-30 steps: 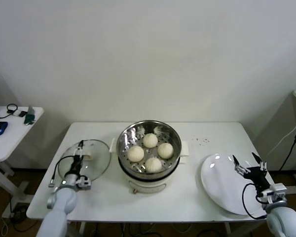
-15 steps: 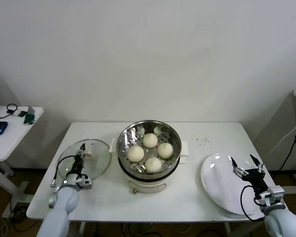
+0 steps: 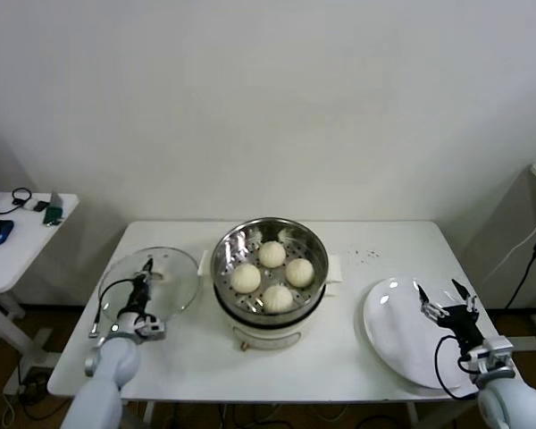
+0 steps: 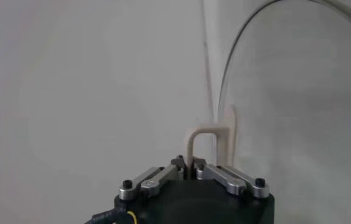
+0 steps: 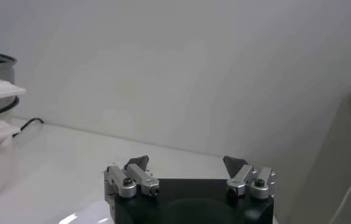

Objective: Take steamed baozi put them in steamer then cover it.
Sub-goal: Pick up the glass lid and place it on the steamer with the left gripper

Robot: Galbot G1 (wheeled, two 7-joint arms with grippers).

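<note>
Loading is complete: all four steamed baozi [image 3: 272,275] sit on the perforated tray inside the steamer [image 3: 270,268], which stands uncovered at the table's [image 3: 339,357] centre. Only the covering step is left. The left gripper [image 3: 144,284] has its jaws clamped on the handle [image 4: 208,143] of the glass lid [image 3: 152,286] — the lid lies to the steamer's left and appears slightly tilted. The right gripper [image 3: 443,304] is parked over the white plate [image 3: 397,331], jaws apart and holding nothing.
</note>
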